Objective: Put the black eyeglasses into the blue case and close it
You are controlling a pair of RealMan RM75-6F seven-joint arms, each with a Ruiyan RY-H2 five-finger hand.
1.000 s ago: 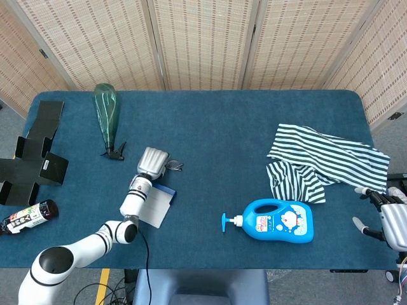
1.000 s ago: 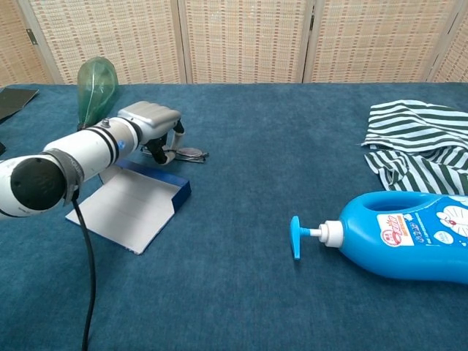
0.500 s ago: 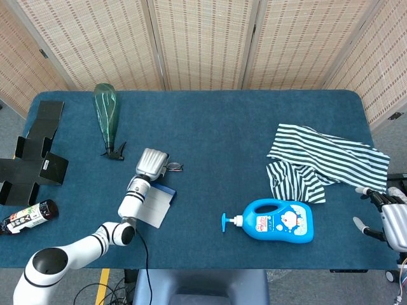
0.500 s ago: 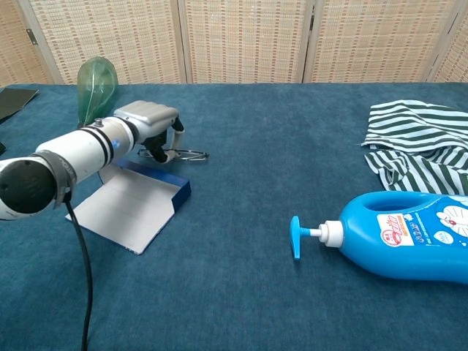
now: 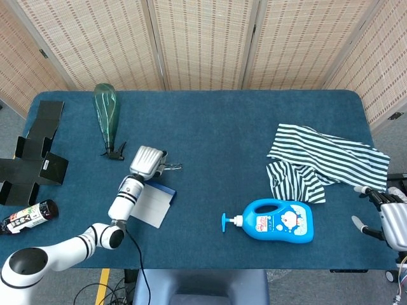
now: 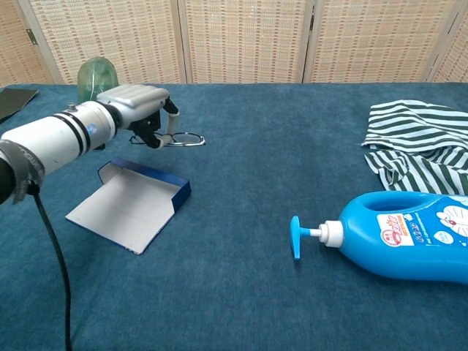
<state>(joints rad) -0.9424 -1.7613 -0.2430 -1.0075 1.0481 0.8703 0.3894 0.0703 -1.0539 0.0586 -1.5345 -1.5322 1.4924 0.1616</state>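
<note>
At the far left of the head view a black cardboard piece [image 5: 35, 155] lies on the blue table [image 5: 216, 127], with a small dark bottle [image 5: 27, 217] below it at the lower left edge. Toward the upper left, a green bottle [image 5: 107, 116] lies on its side. Just right of it the left hand [image 5: 145, 164] holds the eyeglasses [image 6: 181, 139], its fingers [image 6: 156, 126] curled and clamped near the middle of the frame; in the chest view the glasses appear lifted clear of the cloth, above and beyond the case. The case [image 6: 133, 202] lies open in the left half of the frame, below the hand, its white inside facing up and its blue wall on the right side. Lower centre-right, a blue pump bottle [image 5: 276, 220] lies on its side, nozzle to the left. Above and right of it sits a crumpled striped cloth [image 5: 321, 162]. At the lower right edge the right hand [image 5: 388, 216] rests off the table's corner, fingers apart, holding nothing.
</note>
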